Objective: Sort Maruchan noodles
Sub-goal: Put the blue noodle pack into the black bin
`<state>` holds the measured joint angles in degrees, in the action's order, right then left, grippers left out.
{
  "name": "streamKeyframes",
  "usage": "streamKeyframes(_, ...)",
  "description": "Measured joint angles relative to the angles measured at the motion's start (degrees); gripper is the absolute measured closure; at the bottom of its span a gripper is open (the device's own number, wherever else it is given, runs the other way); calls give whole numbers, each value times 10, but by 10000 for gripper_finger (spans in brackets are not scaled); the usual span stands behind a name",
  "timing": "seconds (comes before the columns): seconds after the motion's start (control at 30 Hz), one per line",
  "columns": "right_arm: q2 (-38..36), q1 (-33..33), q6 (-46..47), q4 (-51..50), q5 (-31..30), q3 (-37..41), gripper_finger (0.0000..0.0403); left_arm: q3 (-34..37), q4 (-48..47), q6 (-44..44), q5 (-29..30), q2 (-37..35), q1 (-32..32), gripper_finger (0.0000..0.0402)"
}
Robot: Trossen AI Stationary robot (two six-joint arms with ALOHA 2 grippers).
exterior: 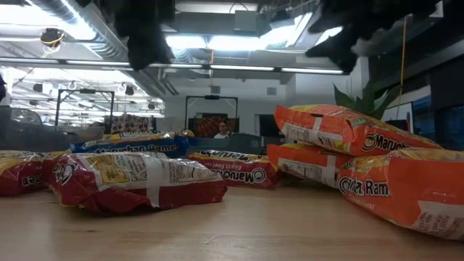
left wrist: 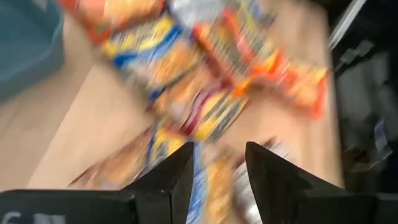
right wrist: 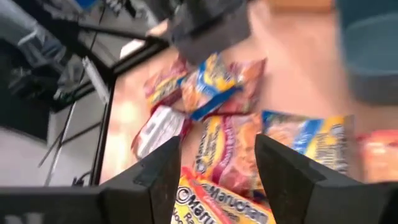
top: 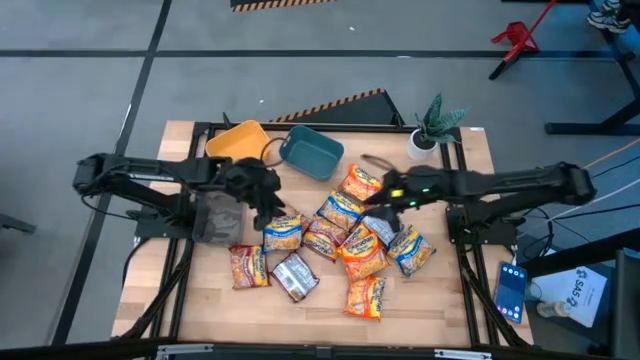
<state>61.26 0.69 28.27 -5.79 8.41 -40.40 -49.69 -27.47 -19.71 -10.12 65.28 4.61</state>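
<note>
The Maruchan noodles (top: 330, 240) lie as a loose heap of orange, red-maroon and blue-silver packets in the middle of the wooden table; some overlap. In the low view, orange packets (exterior: 348, 134) are stacked at the right and a red-maroon packet (exterior: 138, 181) lies flat at the left. My left gripper (top: 272, 195) hovers open over the heap's left side, slanting down, with blurred packets showing past its fingers (left wrist: 219, 155). My right gripper (top: 375, 205) hovers open over the heap's right side, above red and blue packets (right wrist: 217, 146). Neither gripper holds anything.
A yellow bin (top: 238, 140) and a teal bin (top: 312, 152) stand at the table's far edge, left of centre. A small potted plant (top: 435, 125) stands at the far right corner. A phone (top: 512, 292) lies on the table's right edge. Bare wood shows along the near edge.
</note>
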Motion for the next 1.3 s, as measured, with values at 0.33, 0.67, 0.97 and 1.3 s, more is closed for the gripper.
streamKeyframes(0.33,154,-26,16,165,7,0,221,39,-22,92,16,23,34,260)
streamKeyframes(0.67,196,-65,18,195,-51,0,221,131,-3,113,-59,23,55,260)
streamKeyframes(0.97,196,-63,19,194,-54,0,221,180,23,124,-79,22,55,232)
streamKeyframes(1.3,196,-63,22,198,-65,0,221,221,103,96,-114,22,55,204)
